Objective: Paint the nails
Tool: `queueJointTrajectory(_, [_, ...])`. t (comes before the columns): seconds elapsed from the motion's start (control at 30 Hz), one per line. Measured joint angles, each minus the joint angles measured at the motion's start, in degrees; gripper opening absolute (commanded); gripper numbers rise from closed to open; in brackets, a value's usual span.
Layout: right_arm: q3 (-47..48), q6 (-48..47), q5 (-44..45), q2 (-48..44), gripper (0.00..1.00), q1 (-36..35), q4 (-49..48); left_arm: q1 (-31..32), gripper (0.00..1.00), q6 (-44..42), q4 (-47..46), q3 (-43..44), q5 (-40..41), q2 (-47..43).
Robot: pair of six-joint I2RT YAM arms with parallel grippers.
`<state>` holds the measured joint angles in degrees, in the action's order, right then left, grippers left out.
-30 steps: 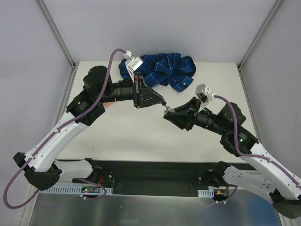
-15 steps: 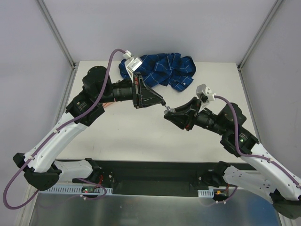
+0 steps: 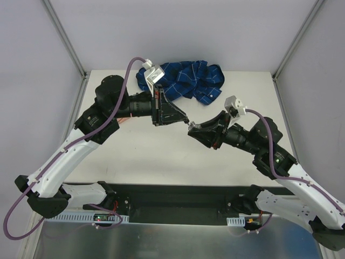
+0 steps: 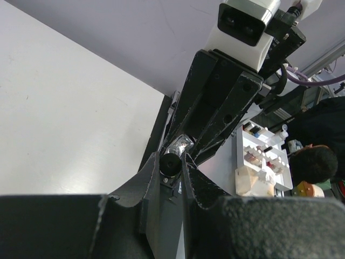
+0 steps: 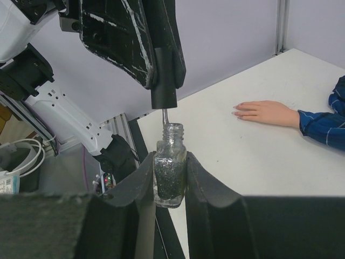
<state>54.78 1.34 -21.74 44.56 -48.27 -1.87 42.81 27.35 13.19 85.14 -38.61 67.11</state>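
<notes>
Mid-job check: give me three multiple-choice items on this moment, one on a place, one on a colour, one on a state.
1. The brush stem ends:
A) in the polish bottle neck
B) on the dummy hand
C) flat on the table

2. The sleeve is:
A) plain red
B) blue with white checks
C) green-striped

3. The polish bottle is:
A) capped
B) tipped over
C) open, upright in the right end effector

Answers:
1 A: the stem under the cap, held by the left end effector, enters the neck, while the dummy hand lies apart on the table.
2 B: the right wrist view shows blue cloth with white lines.
3 C: the neck is bare and the jaws clamp the bottle's sides.
</notes>
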Motion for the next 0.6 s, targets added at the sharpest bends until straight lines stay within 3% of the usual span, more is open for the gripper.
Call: queueJointTrajectory(0.6, [0.8, -0.4, 0.0, 0.3, 0.00, -0.4, 1.1, 0.0, 0.00, -0.9, 0.6, 1.6, 4.8, -1.9])
